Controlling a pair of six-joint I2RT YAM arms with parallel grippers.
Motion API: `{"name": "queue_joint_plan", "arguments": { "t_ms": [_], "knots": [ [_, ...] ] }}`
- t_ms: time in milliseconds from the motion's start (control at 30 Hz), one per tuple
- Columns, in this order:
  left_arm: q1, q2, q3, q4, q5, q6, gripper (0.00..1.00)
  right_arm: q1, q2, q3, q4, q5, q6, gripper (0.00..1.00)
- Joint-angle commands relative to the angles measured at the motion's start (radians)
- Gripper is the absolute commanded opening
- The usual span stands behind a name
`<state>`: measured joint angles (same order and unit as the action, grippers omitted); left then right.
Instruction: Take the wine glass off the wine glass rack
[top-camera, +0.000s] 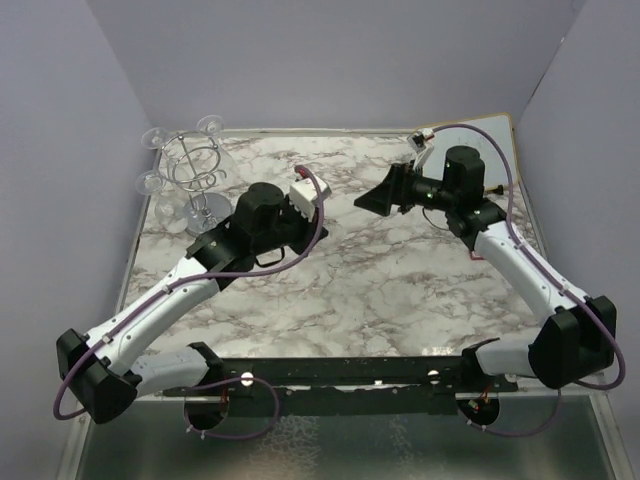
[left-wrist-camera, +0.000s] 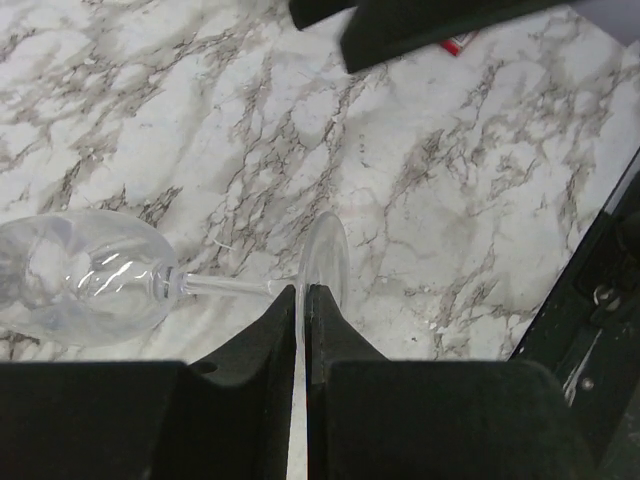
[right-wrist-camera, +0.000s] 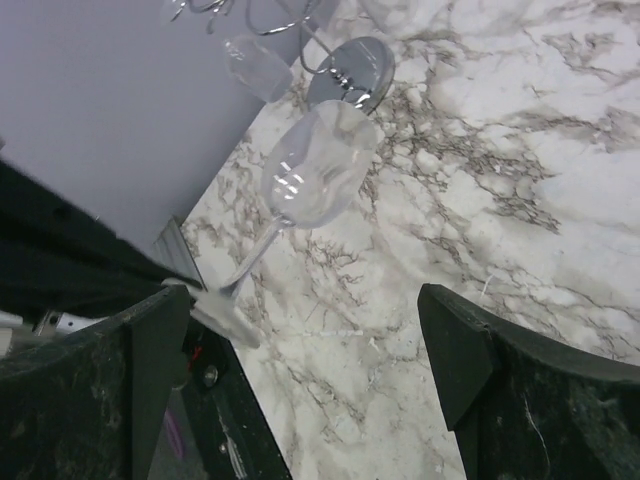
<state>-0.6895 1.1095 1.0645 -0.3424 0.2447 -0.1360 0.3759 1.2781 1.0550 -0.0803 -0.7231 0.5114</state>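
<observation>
The wine glass (left-wrist-camera: 90, 275) is clear of the rack (top-camera: 200, 172), lying sideways above the table (top-camera: 400, 270), its foot pinched in the closed left gripper (left-wrist-camera: 302, 298); the right gripper (right-wrist-camera: 305, 305) gapes empty. Next, I judge, a handover to the right gripper.

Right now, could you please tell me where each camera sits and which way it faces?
Top: above and behind the bases, looking down at the table; the left arm, right arm and rack show.
Left wrist: on the left arm, looking down along the left gripper, shut on the foot of the glass.
Right wrist: on the right arm, looking toward the rack through the open right gripper.
Shared: both wrist views show the glass; top and right wrist show the rack.
</observation>
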Motion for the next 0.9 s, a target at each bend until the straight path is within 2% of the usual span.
{"name": "queue_joint_plan", "arguments": {
  "t_ms": [0,100,233,433,567,700,867],
  "knots": [
    [-0.141,0.037,0.074,-0.023,-0.205,0.185,0.0,-0.106,0.124,0.063,-0.132,-0.128,0.085,0.99],
    [-0.232,0.079,0.085,-0.037,-0.29,0.247,0.0,-0.112,0.207,0.118,-0.17,-0.218,0.08,1.0],
    [-0.307,0.111,0.079,-0.034,-0.349,0.298,0.0,-0.112,0.312,0.131,-0.162,-0.32,0.15,0.99],
    [-0.383,0.119,0.025,-0.002,-0.379,0.361,0.0,-0.104,0.376,0.059,-0.04,-0.415,0.232,1.0],
    [-0.407,0.115,-0.004,0.022,-0.371,0.366,0.0,-0.071,0.428,0.056,-0.045,-0.436,0.216,0.98],
    [-0.411,0.125,-0.018,0.025,-0.347,0.362,0.0,-0.037,0.474,0.042,0.02,-0.502,0.264,0.96],
    [-0.42,0.121,-0.04,0.024,-0.319,0.35,0.0,-0.017,0.492,0.053,0.02,-0.477,0.259,0.96]
  ]
}}
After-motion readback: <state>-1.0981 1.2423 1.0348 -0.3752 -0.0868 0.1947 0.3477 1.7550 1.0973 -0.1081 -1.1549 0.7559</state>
